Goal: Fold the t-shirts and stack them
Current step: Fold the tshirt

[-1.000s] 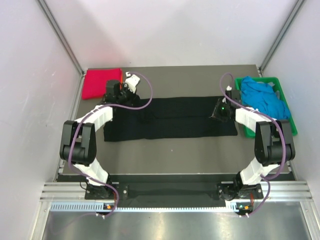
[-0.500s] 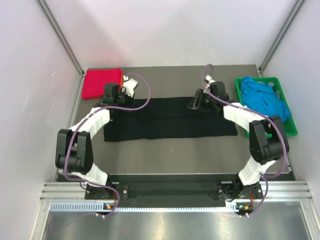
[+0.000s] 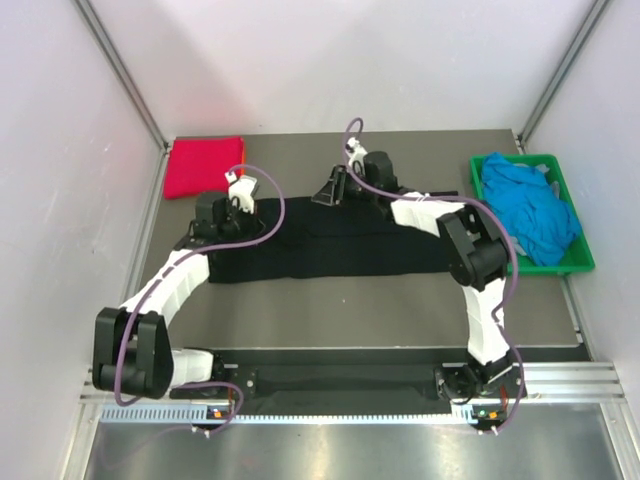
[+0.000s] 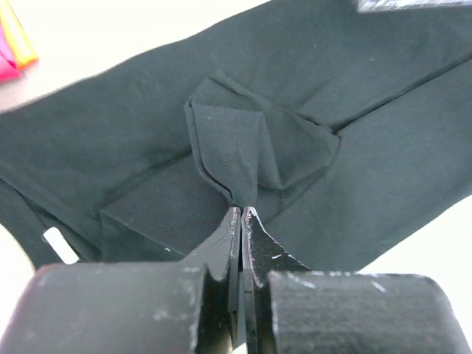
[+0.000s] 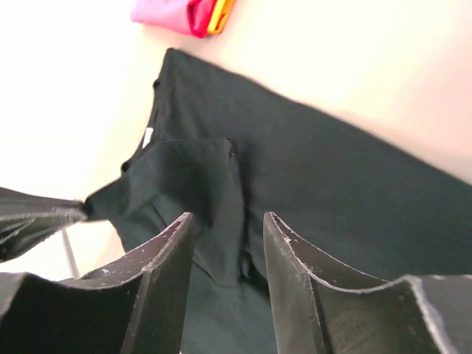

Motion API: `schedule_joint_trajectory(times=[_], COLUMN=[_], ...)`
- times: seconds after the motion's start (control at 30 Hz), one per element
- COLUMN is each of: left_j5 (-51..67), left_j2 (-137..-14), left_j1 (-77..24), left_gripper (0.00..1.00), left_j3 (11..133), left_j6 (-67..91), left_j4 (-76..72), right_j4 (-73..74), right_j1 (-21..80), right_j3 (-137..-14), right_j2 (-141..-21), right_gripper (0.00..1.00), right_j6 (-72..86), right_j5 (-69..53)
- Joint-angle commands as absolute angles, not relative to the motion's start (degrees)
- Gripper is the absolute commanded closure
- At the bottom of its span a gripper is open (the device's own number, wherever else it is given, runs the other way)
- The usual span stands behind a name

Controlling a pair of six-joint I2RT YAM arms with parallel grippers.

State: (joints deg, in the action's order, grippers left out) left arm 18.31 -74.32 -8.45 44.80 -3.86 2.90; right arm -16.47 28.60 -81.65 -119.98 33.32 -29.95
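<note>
A large black t-shirt [image 3: 350,245] lies in a long band across the middle of the table. Its white neck label [image 4: 59,245] shows near the left end. My left gripper [image 3: 218,222] is shut on a raised fold of this black cloth [image 4: 240,210] at the shirt's left end. My right gripper [image 3: 326,192] hovers open over the shirt's far edge near the middle, with nothing between its fingers [image 5: 228,220]. A folded magenta-red t-shirt [image 3: 205,165] lies at the far left corner, with an orange one [image 5: 221,11] showing beneath it. Bright blue t-shirts [image 3: 525,200] are heaped in the crate.
The green plastic crate [image 3: 580,262] stands at the right edge of the table. White walls with metal posts close in the left, right and back. The arm bases and a rail run along the near edge.
My right arm has swung left from the shirt's right end to its far edge near the middle, and its jaws have opened. My left gripper has drawn back toward the near left, still shut on the cloth.
</note>
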Motion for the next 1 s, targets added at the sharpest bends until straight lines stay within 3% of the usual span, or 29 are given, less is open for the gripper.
schedule_joint_trajectory(times=[0.0, 0.47, 0.97], left_j5=[18.28, 7.65, 0.44], left_j2=[-71.63, -68.46, -69.26], left_j1=[-8.61, -8.61, -8.61], left_gripper=[1.0, 1.0, 1.0], left_j3=[42.64, 39.2, 39.37], left_j6=[2.7, 1.06, -1.58], left_j4=[-1.41, -0.26, -0.26], right_j4=[-21.97, -19.78, -15.74], right_j1=[31.45, 38.58, 39.46], right_j3=[-85.51, -93.16, -103.71], right_j2=[-122.16, -128.76, -136.84], right_gripper=[0.57, 0.6, 0.63], right_j6=[36.03, 34.19, 31.12], right_j5=[-31.2, -27.95, -23.64])
